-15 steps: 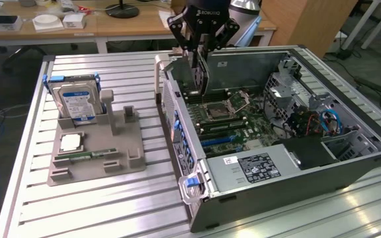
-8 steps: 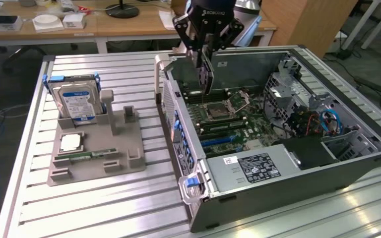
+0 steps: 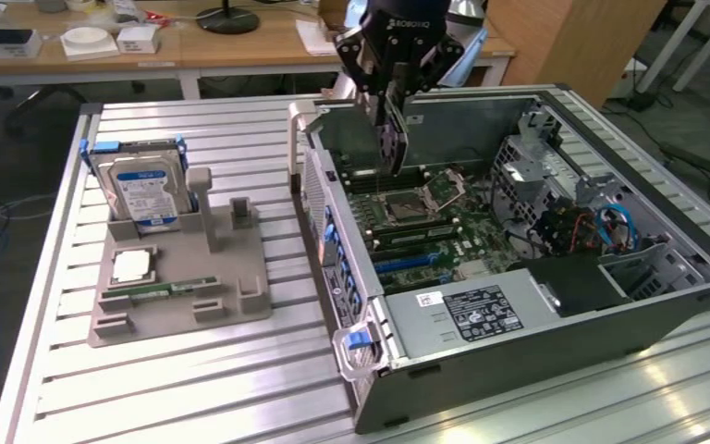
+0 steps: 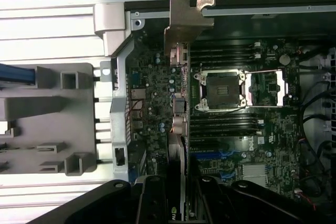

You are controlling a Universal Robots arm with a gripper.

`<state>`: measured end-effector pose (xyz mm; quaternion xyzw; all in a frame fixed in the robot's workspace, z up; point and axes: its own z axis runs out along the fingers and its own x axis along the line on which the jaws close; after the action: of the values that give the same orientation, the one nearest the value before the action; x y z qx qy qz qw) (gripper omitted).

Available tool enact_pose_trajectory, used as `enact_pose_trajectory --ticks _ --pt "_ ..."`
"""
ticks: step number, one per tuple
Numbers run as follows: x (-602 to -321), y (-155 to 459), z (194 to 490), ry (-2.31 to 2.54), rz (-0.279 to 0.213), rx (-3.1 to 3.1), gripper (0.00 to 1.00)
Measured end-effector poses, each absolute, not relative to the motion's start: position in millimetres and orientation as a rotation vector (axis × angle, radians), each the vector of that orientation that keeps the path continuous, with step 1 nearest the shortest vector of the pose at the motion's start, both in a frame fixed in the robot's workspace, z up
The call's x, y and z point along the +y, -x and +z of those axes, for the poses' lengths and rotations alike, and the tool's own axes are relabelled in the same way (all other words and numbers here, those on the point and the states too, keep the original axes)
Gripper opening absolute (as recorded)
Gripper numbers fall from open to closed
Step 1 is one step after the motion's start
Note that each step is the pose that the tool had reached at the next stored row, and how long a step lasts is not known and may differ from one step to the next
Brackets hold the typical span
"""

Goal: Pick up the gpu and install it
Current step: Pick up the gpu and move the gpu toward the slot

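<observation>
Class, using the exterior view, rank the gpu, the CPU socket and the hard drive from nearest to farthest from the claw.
1. gpu, gripped in the claw, upright over the open case.
2. CPU socket, on the motherboard beneath the gpu.
3. hard drive, standing in the grey tray at the exterior view's left.

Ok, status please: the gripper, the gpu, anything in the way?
Gripper shut on the gpu. Gpu held upright over the motherboard inside the open case, seems not seated. No obstacle seen under it.
</observation>
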<state>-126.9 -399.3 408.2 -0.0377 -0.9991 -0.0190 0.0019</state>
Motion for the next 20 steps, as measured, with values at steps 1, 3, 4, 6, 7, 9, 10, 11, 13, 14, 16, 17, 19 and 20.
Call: enact_pose_trajectory --ticks 1,3,4,6,7,9,10,11,13,14,16,17,19,20 --pt "-399.3 125.6 408.2 0.118 -0.060 -3.135 0.26" --pt "-399.3 123.0 408.2 0.118 -0.060 -3.135 0.26" --pt "-399.3 121.6 408.2 0.118 -0.060 -3.135 0.26" --pt "-399.3 118.7 408.2 0.118 -0.060 -3.135 0.26" --pt "-399.3 117.3 408.2 0.118 -0.060 -3.135 0.26" --pt "-399.3 114.5 408.2 0.118 -0.060 -3.135 0.26" --pt "-399.3 113.0 408.2 0.119 -0.060 -3.135 0.26" --pt "-399.3 111.5 408.2 0.118 -0.060 -3.135 0.26" --pt "-399.3 108.4 408.2 0.118 -0.060 -3.135 0.26" --pt "-399.3 106.8 408.2 0.118 -0.060 -3.135 0.26" --pt "-399.3 103.7 408.2 0.118 -0.060 -3.135 0.26" --pt "-399.3 102.2 408.2 0.118 -0.060 -3.135 0.26" --pt "-399.3 99.1 408.2 0.118 -0.060 -3.135 0.26" --pt "-399.3 97.6 408.2 0.118 -0.060 -3.135 0.26"
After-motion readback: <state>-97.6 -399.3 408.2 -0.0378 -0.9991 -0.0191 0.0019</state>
